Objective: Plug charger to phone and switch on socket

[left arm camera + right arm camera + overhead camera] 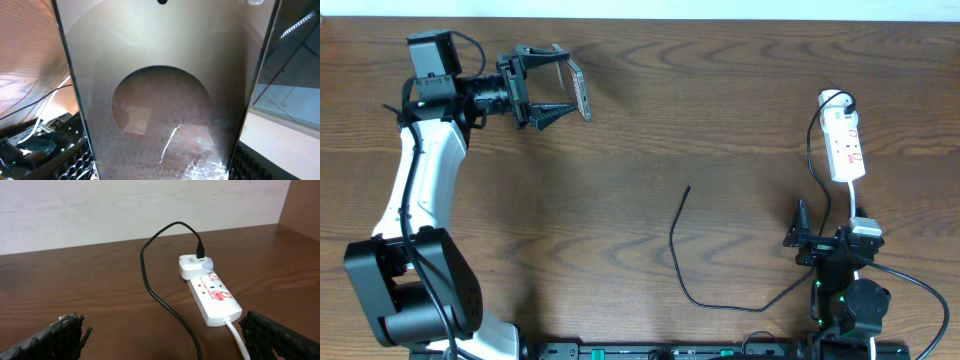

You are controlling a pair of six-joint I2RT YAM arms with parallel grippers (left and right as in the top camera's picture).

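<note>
Clamped on the phone's (581,90) 2 long edges, the left gripper (563,85) holds it at far left. Right gripper (800,232) gapes empty near the socket (844,148). Limp, light charger (675,240) lies mid-table and is probably best pinched just behind its stiff tip.

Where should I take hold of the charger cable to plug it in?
Just behind the plug tip, from straight above, fingers either side of the cable. That end lies flat and nearly straight on bare table, so a grip there can probably steer the tip toward the phone in the left gripper.
</note>
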